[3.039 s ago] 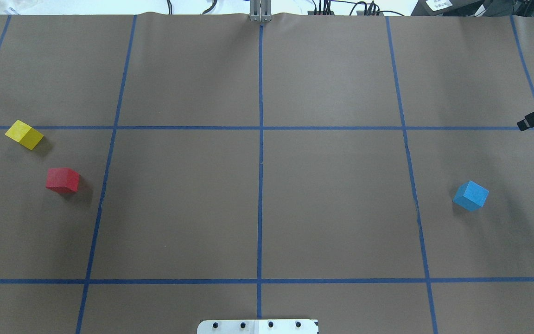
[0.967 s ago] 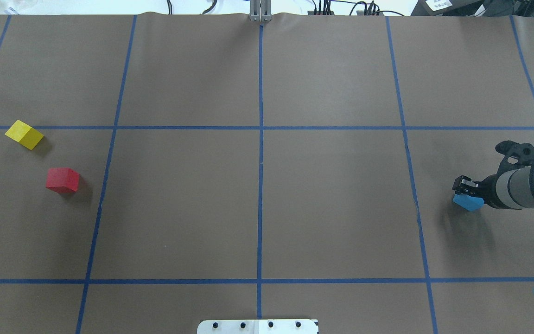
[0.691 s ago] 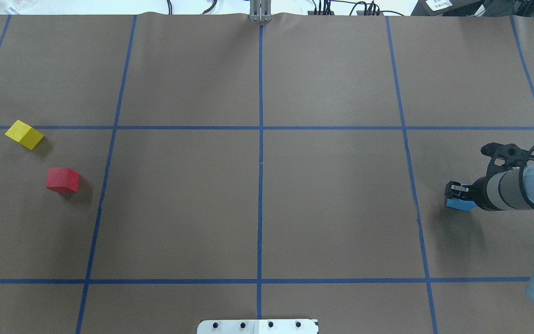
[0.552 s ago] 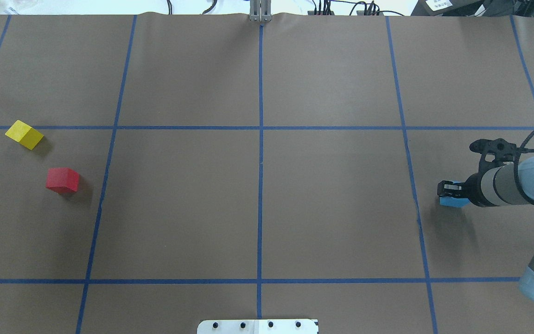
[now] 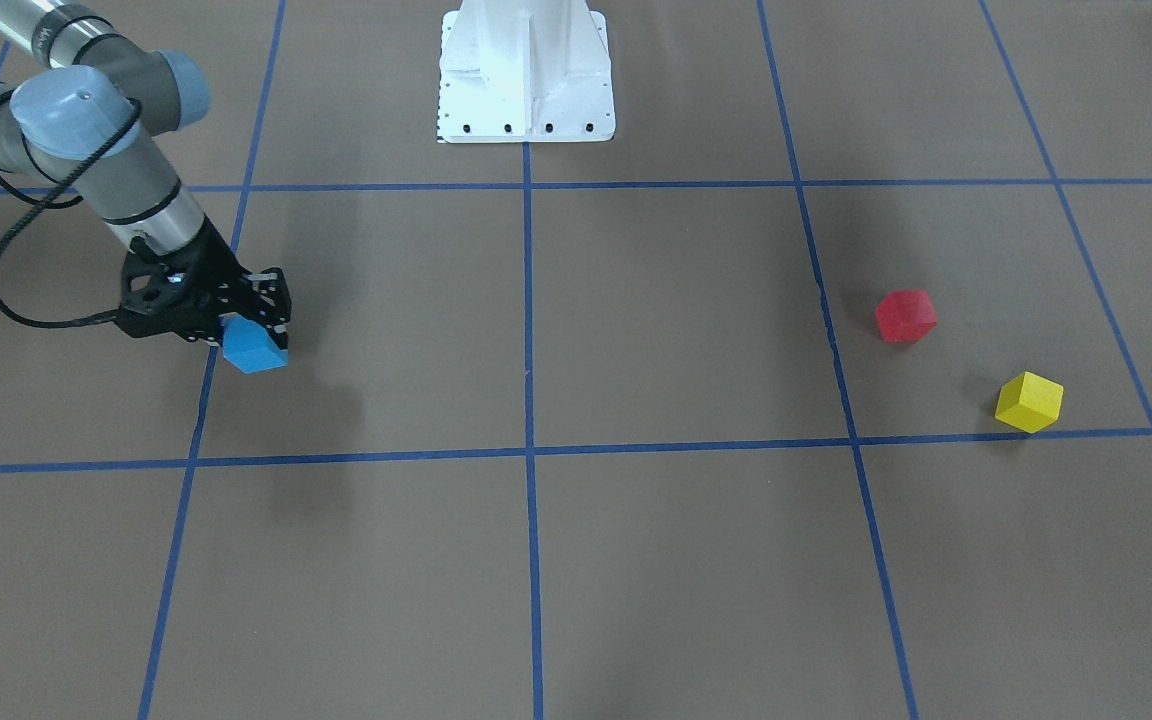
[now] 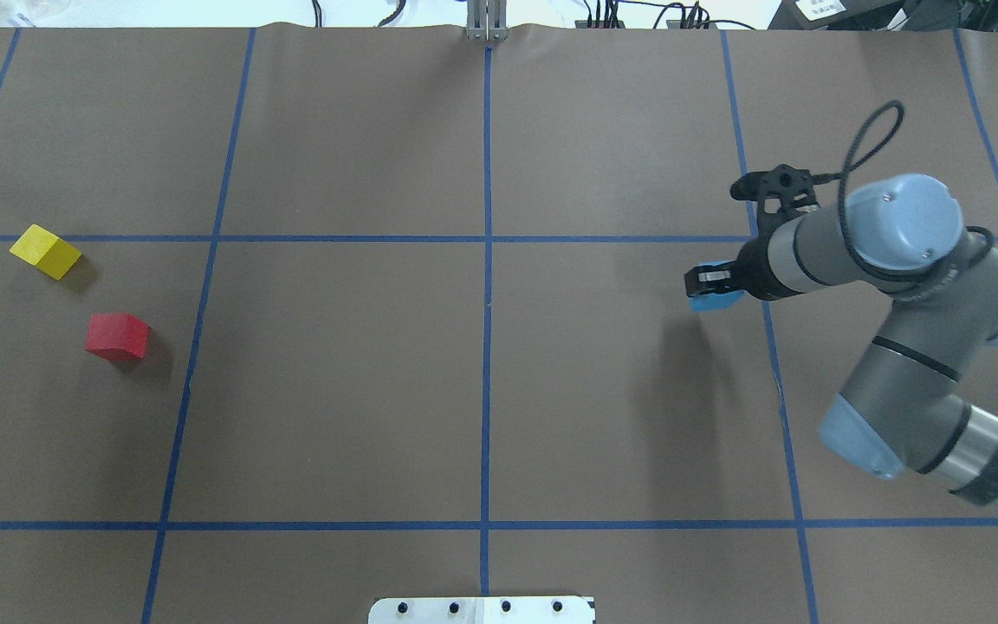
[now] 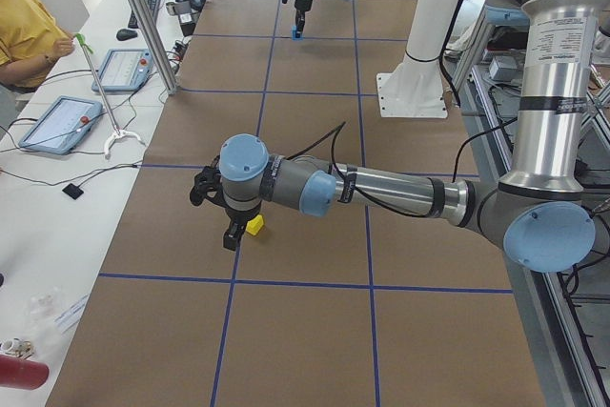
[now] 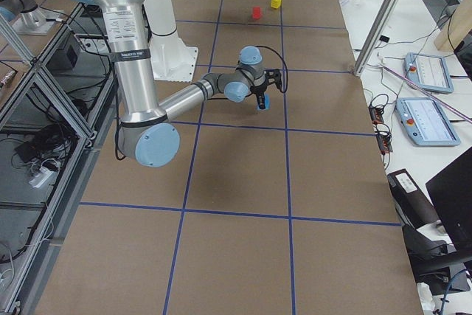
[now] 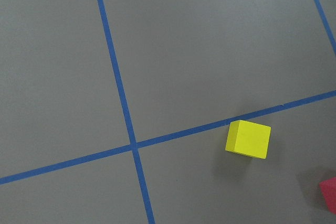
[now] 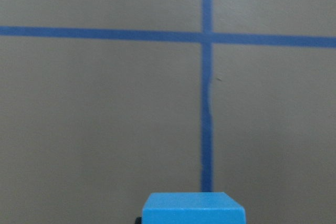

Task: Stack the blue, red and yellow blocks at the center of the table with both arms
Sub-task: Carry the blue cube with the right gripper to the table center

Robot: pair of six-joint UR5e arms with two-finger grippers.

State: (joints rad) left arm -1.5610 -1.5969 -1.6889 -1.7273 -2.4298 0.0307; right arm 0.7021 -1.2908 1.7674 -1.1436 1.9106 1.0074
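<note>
My right gripper is shut on the blue block and holds it above the table, right of centre; it also shows in the front view with the block under it. The block's top shows low in the right wrist view. The red block and the yellow block lie apart on the table at the far left. My left gripper hangs beside the yellow block in the left side view only, so I cannot tell its state. The left wrist view looks down on the yellow block.
Blue tape lines divide the brown table cover into a grid, crossing at the centre. The robot's white base stands at the near edge. An operator with tablets sits beyond the far edge.
My right arm came in from the right, shut on the blue block, lifted it and carried it left toward the centre. The red and yellow blocks have not moved.
</note>
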